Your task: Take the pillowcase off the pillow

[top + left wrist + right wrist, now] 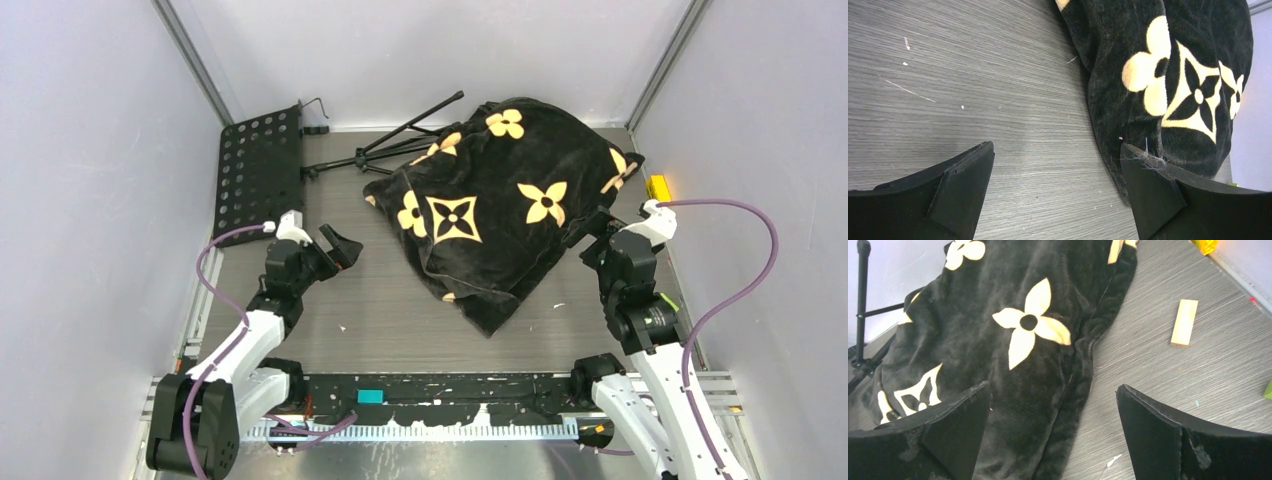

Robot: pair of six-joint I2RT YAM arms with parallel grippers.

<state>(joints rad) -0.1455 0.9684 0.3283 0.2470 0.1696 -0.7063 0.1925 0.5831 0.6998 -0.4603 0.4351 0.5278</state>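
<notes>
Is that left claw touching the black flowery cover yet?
Apart. In the top view the open left gripper hangs over the table, and a strip of that grey surface shows between it and the pillowcase.

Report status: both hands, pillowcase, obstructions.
Left hand open, empty, short of the pillowcase. Right hand open at its right edge. Pillowcase ungripped, bulging full. Black tripod at its far-left side, clear of both hands.

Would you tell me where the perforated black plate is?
Top view: the plate lies far left on the table, beside the folded stand, beyond the left gripper.
</notes>
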